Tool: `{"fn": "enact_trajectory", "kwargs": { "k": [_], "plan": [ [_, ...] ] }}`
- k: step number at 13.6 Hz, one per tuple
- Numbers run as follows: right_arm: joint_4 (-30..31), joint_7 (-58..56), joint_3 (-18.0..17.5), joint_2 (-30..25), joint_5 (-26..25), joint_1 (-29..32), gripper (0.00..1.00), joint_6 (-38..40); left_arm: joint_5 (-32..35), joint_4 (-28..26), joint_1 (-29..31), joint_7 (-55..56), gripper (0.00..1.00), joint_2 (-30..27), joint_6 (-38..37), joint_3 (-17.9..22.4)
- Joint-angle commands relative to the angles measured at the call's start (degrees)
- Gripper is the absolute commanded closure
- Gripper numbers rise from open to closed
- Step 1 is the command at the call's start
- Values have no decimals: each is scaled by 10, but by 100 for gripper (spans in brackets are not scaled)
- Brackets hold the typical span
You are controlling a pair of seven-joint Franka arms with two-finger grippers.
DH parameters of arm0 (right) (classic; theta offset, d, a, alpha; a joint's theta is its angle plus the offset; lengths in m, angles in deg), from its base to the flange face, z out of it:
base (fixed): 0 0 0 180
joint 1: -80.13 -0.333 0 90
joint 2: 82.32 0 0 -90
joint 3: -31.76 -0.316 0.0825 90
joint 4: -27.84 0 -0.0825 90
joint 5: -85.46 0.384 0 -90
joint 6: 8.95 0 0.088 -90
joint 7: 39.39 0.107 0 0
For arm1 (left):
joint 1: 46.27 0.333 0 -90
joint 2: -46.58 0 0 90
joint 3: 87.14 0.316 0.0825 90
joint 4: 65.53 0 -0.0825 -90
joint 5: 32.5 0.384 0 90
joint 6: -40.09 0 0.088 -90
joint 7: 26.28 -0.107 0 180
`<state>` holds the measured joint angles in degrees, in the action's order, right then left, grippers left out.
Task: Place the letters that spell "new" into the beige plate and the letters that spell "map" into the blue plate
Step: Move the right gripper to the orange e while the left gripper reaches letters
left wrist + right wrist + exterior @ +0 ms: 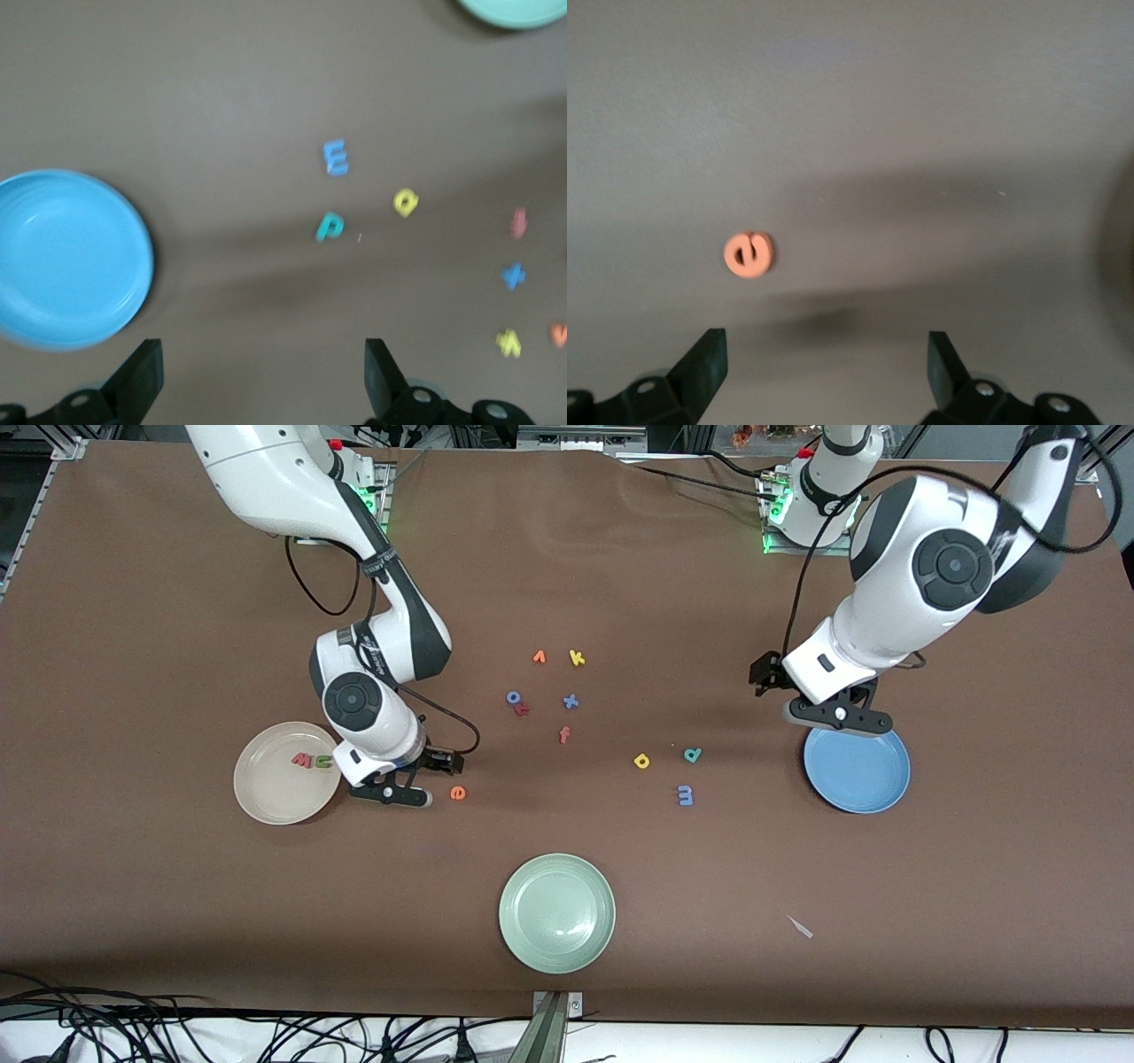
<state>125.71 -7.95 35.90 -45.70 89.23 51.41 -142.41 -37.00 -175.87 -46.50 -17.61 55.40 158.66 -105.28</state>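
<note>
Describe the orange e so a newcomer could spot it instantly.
Start at the beige plate toward the right arm's end of the table, where the open right gripper hovers beside its rim. The orange e lies alone on the brown table just past that gripper. It is round, unlike the orange v-like letter.

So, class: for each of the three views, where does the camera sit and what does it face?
Front: high across the table, facing both arms, left gripper, right gripper.
Left wrist: looks down past open fingers at blue plate, teal p.
Right wrist: open fingers, orange e.
Shared: orange e, blue plate.
</note>
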Motion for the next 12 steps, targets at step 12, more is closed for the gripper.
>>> {"fn": "enact_trajectory", "kwargs": {
  "k": [12],
  "plan": [
    [-83, 10, -10, 93, 23, -12, 14, -56, 1, -67, -98, -13, 0, 196, 279, 15]
  ]
}}
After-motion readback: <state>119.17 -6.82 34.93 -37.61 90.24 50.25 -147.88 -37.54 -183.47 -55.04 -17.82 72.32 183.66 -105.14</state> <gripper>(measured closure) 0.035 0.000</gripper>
